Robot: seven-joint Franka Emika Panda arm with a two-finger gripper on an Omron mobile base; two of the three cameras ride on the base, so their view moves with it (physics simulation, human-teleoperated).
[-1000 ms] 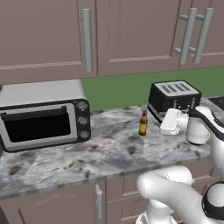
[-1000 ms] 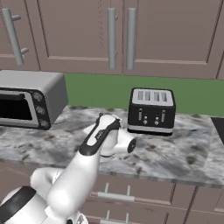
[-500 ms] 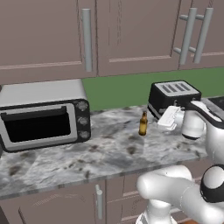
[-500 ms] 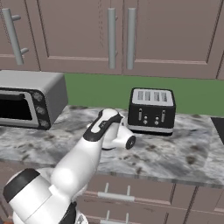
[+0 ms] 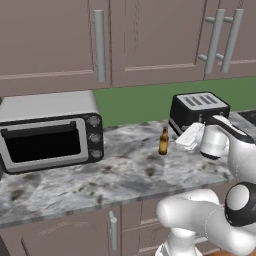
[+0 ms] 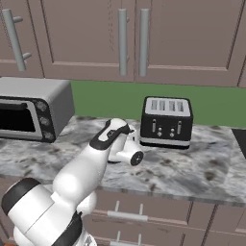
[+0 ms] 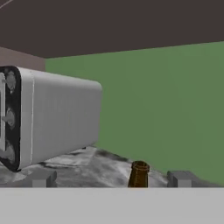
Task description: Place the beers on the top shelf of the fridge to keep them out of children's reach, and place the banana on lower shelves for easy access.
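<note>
One amber-brown beer [image 5: 163, 141] stands upright on the marble counter [image 5: 115, 175], between the toaster oven and the black toaster. My gripper [image 5: 179, 142] hovers just right of it at about bottle height and points toward it. In the hand view the beer's open neck [image 7: 139, 174] rises between the two dark fingertips [image 7: 41, 178], right of the middle, and touches neither. The jaws stand wide open with nothing held. In the right base view my arm hides the beer. The fridge, its shelves and the banana are out of view.
A silver toaster oven [image 5: 50, 131] stands at the left of the counter, also in the hand view [image 7: 52, 118]. A black four-slot toaster [image 5: 197, 112] stands close behind the hand. Brown wall cabinets [image 5: 140, 40] hang above a green backsplash [image 6: 105, 98].
The hand has slid a little left toward the amber beer while the elbow rose. The jaws stayed open and the beer has not moved.
</note>
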